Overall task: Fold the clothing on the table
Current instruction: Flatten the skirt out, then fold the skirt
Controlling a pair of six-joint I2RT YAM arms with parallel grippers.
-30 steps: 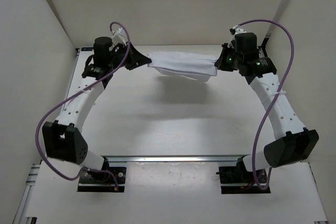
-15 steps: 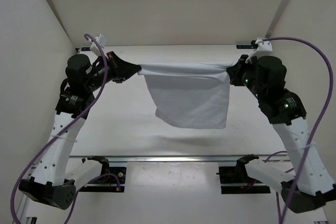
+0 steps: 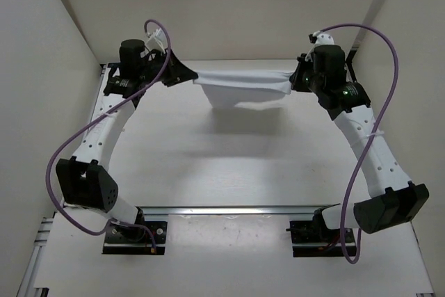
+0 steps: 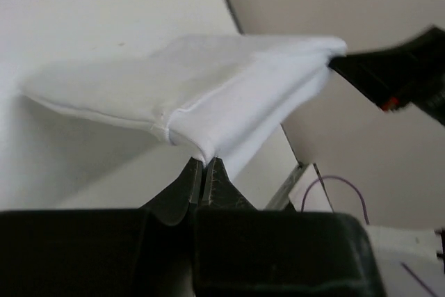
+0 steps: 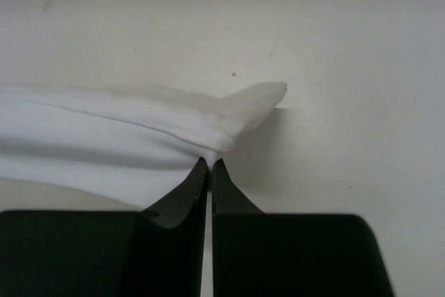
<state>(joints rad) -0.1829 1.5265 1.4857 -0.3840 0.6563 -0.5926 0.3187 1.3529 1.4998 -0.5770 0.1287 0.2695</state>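
The clothing point(image 3: 243, 87) is a small white cloth stretched between both grippers near the far edge of the table point(image 3: 229, 158). My left gripper point(image 3: 192, 78) is shut on its left corner, and my right gripper point(image 3: 290, 80) is shut on its right corner. The cloth sags in the middle, high over the table. In the left wrist view the clothing point(image 4: 201, 95) runs away from my pinched fingertips point(image 4: 204, 165) toward the other gripper. In the right wrist view a hemmed corner of the clothing point(image 5: 125, 137) sits between the closed tips point(image 5: 210, 165).
Off-white enclosure walls point(image 3: 42, 67) close in on the left, right and back. A silver rail point(image 3: 229, 210) runs along the near edge by the arm bases. Purple cables point(image 3: 375, 53) loop off both arms.
Half a second ago both arms held the cloth high and hanging open toward the near side; they have now swung it back to the far edge, so it hangs short again.
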